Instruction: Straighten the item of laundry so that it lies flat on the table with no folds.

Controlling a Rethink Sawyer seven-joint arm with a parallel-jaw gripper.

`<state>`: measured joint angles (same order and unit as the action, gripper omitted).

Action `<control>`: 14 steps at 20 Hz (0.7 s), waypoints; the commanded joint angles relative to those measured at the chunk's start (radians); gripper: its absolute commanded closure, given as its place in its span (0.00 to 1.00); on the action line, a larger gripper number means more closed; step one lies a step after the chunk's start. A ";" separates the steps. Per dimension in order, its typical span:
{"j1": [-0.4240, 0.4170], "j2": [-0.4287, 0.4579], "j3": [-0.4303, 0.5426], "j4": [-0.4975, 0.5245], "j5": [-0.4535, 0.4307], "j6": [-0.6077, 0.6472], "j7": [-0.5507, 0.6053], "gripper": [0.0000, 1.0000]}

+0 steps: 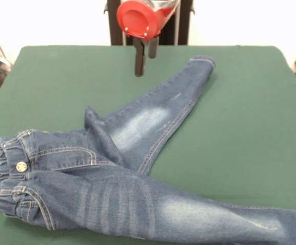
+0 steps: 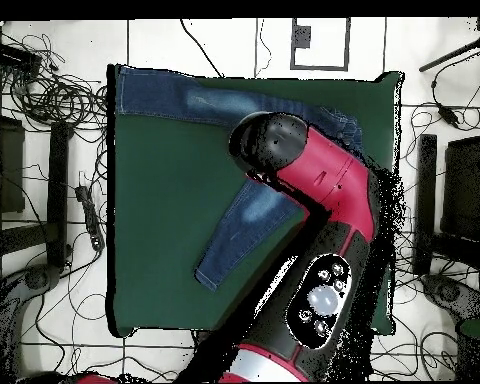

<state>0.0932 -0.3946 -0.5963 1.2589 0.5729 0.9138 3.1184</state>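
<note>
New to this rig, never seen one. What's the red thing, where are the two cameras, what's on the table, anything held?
The red and black thing is a robot arm. One picture looks across the table toward the robot; the other looks straight down, with the robot's base at the bottom. The gripper hangs above the table with its two dark fingers apart, holding nothing. A small pair of jeans lies on the green cloth, legs spread in a V, with a raised fold near the crotch. One leg runs along the table's edge.
</note>
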 commanded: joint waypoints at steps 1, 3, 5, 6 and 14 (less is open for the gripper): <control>0.068 0.079 0.103 0.166 0.056 -0.063 0.290 0.00; 0.077 0.087 0.102 0.166 0.061 -0.068 0.302 0.00; 0.082 0.089 0.102 0.168 0.068 -0.072 0.307 0.00; 0.085 0.089 0.103 0.170 0.072 -0.075 0.309 0.00; 0.110 0.118 0.102 0.162 0.105 -0.098 0.337 0.00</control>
<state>0.1637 -0.3781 -0.5961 1.2941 0.6120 0.8746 3.1184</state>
